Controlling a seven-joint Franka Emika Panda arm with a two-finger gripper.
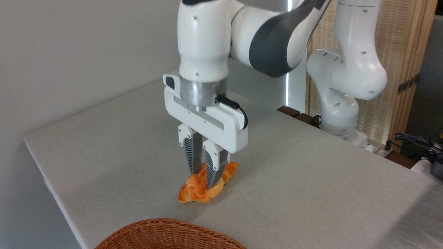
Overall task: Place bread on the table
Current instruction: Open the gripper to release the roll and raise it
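The table (pixel 104 145) spreads out under its grey-beige cloth, bare along the left. At the bottom edge the rim of a woven basket (pixel 169 235) pokes up, the rest cut off by the frame. Right of that, near the table's middle, the gripper (pixel 203 180) points straight down with its fingers drawn narrow, pinching the bread (pixel 198 186) (a glossy orange bun). The bun sits low at the cloth, but whether it touches cannot be told. Being roundish, it shows no clear long axis; its creased top faces up into the fingers. It overlaps the braided loaf (pixel 231 169) directly behind, so the boundary between the two is hard to make out; the loaf's visible ends suggest it runs from lower left to upper right.
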